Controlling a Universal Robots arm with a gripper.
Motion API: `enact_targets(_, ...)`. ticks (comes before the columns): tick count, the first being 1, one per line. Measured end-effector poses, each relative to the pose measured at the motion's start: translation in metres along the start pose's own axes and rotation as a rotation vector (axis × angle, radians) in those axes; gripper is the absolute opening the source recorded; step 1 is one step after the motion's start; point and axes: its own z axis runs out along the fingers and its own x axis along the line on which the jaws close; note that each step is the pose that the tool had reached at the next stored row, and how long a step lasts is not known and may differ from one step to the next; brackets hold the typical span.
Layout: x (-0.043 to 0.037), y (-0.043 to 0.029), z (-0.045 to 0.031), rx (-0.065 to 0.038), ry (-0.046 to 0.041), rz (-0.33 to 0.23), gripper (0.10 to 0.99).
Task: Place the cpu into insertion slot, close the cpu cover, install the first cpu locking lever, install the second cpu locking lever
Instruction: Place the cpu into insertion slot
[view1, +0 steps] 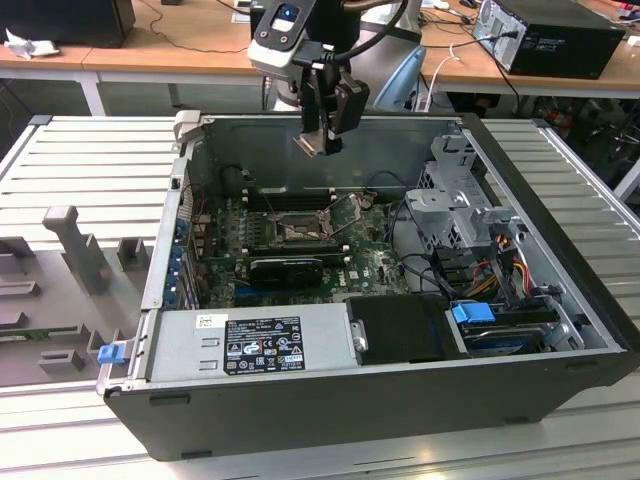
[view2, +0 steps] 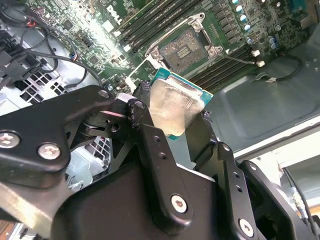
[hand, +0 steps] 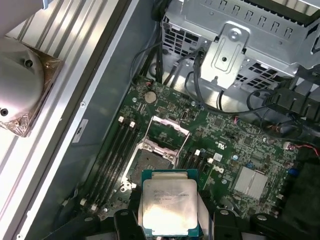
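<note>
Electronics lab or workshop: opened computer case (view1: 400, 410) on slatted metal desk (view1: 90, 160), cable-strewn wooden desks (view1: 200, 50) behind.

Exterior view angled down into open case (view1: 400, 400), both wrist views overlook the insertion slot (view2: 182, 48) (hand: 151, 156)
</note>
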Motion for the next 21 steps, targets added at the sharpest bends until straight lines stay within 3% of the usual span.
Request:
enact_targets(13, 0.0, -0.0001, 0.001, -0.002, -0.0079, 0.09, 0.525)
enact_targets(21, -0.0002, -0.001, 0.0115, -0.002, -0.012, 0.115, 0.525)
